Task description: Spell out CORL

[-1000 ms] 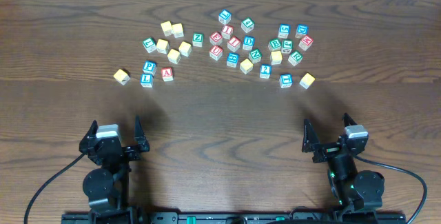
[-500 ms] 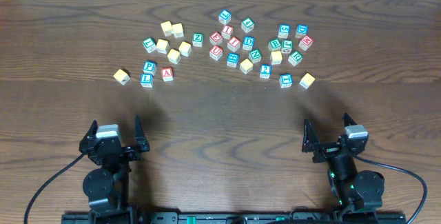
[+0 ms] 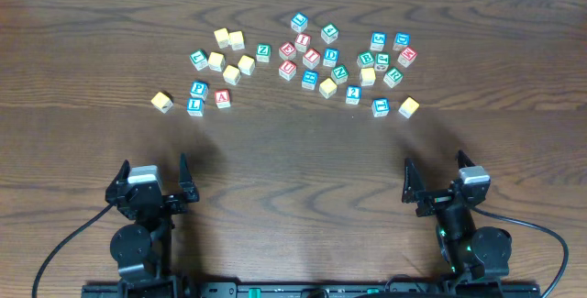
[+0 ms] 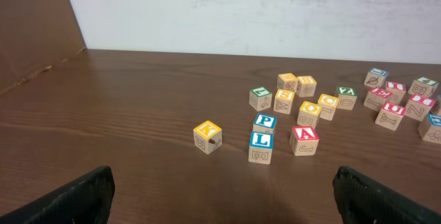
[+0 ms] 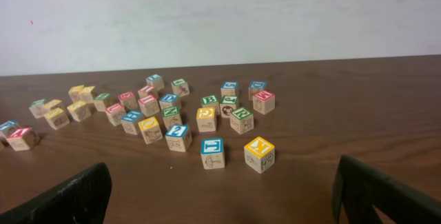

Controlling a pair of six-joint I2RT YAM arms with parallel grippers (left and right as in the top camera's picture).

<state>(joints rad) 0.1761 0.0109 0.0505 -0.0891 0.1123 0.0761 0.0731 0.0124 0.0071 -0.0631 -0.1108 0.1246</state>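
- Both end effectors, left [image 3: 153,165] and right [image 3: 435,163], are spread wide and empty. They sit at the near edge of the dark wooden surface [image 3: 293,165], well apart from every cube.
- The white-faced wooden cube with the blue L [image 3: 194,106] is at the near-left of the scatter. The blue P cube [image 3: 199,88] is just behind it and the red A cube [image 3: 223,97] just beside it. If I come down with jaws this wide, I could shove a neighbour or pick the wrong one.
- The green-lettered cube I take for R [image 3: 393,77] is packed into the right-hand cluster. A finger may not find a gap there and could plough the group.
- The C and O should be among the yellow-topped wooden cubes [image 3: 231,74]. I can't read their letters from overhead, so a wrong pick is the biggest risk.
- A lone yellow cube [image 3: 162,102] sits out left and looks like easy bait, but its letter is unclear.
- A cube could twist or roll in a corner grip and land with another face up, spoiling the word.
- If both arms place in the open middle, they may crowd each other.
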